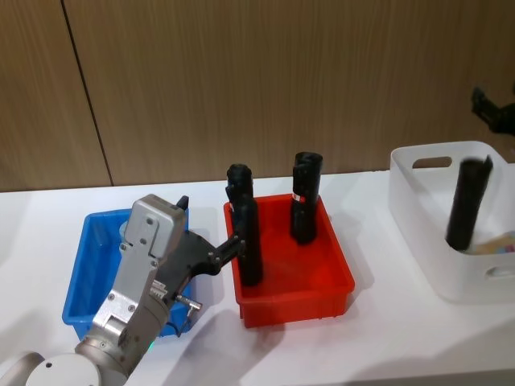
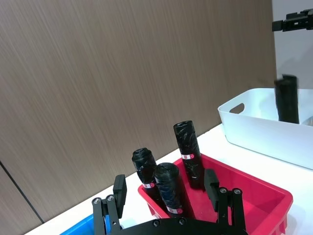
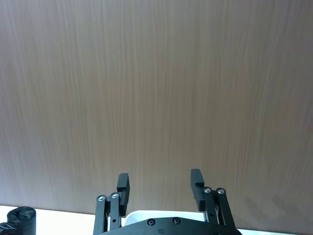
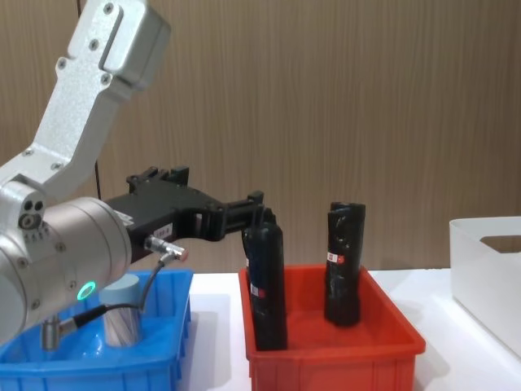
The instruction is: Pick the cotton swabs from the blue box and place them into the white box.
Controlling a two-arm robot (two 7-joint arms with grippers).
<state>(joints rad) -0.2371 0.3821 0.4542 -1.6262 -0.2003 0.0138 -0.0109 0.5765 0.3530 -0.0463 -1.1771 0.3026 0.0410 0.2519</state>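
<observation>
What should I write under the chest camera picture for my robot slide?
Left gripper, open, hovers just past the blue box with one cotton swab jar inside, at the red bin's left edge.

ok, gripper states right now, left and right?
Left gripper: open, holding nothing, just past the shallow bright blue plastic bin, at the left edge of the red plastic bin.
Right gripper: open, empty, facing the wooden wall panel.

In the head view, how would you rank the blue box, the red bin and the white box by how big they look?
1. Red bin, seen whole.
2. Blue box, seemingly a little smaller, though the left gripper and its arm cover part.
Unranked: white box, cut by the picture's edge; it looks tallest.
</observation>
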